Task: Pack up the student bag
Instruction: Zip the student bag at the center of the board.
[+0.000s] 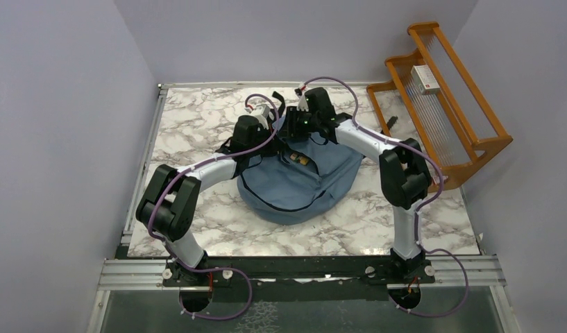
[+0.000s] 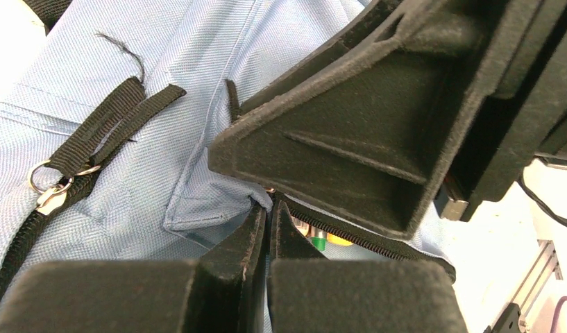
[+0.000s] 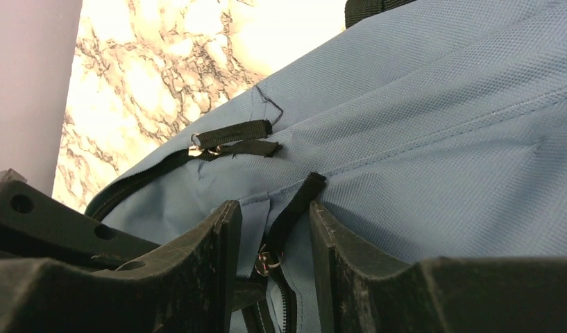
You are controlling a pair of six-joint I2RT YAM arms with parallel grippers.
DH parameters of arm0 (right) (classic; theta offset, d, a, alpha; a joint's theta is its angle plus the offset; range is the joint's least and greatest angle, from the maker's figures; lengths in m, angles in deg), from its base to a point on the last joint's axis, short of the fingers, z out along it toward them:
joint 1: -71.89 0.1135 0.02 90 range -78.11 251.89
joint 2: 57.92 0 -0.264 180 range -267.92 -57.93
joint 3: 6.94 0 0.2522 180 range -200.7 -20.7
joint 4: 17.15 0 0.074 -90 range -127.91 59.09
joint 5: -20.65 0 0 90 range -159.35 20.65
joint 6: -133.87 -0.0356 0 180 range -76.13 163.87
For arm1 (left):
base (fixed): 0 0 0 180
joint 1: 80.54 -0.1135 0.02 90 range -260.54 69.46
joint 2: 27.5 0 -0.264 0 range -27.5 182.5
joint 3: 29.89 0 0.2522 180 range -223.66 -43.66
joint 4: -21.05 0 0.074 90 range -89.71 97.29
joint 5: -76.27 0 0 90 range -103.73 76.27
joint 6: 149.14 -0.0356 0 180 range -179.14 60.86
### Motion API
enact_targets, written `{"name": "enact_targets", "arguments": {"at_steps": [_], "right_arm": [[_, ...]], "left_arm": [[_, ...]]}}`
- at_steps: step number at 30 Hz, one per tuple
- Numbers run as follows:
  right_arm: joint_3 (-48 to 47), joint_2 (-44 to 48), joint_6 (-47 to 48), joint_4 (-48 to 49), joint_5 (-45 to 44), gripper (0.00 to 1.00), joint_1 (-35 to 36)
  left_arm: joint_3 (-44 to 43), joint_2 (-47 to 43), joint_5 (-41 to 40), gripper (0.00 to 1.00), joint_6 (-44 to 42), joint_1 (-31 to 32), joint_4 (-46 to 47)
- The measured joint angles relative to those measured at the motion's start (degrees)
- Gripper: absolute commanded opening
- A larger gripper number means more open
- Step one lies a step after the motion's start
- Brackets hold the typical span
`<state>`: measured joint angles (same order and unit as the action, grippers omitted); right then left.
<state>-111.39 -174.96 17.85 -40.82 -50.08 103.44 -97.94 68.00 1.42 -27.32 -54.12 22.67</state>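
The slate-blue student bag [image 1: 301, 187] lies on the marble table, its main zipper partly open. My left gripper [image 1: 264, 119] is at the bag's far end; in the left wrist view [image 2: 270, 208] it is shut, pinching the bag's fabric edge [image 2: 218, 211] beside the zipper opening. Green and yellow items [image 2: 325, 240] show inside the opening. My right gripper [image 1: 305, 111] is close beside the left one. In the right wrist view [image 3: 272, 207] it is open, its fingers on either side of a black zipper pull strap [image 3: 301, 195] without touching it.
A wooden rack [image 1: 468, 132] stands at the back right with a white box [image 1: 426, 78] on it. A small dark object [image 1: 393, 123] lies by the rack. A second pair of black pull straps [image 3: 232, 139] lies on the bag's upper side. Walls close in left and right.
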Motion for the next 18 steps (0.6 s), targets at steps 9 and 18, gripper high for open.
{"name": "enact_targets", "arguments": {"at_steps": [9,18], "right_arm": [[-1.18,-1.81,0.35,-0.04,0.11,0.19,-0.02],[-0.04,-1.64,0.13,2.80,0.11,0.01,-0.04]], "left_arm": [[0.46,0.00,-0.28,0.00,-0.17,0.00,0.17],[1.03,-0.02,-0.72,0.00,-0.20,0.00,0.70]]}}
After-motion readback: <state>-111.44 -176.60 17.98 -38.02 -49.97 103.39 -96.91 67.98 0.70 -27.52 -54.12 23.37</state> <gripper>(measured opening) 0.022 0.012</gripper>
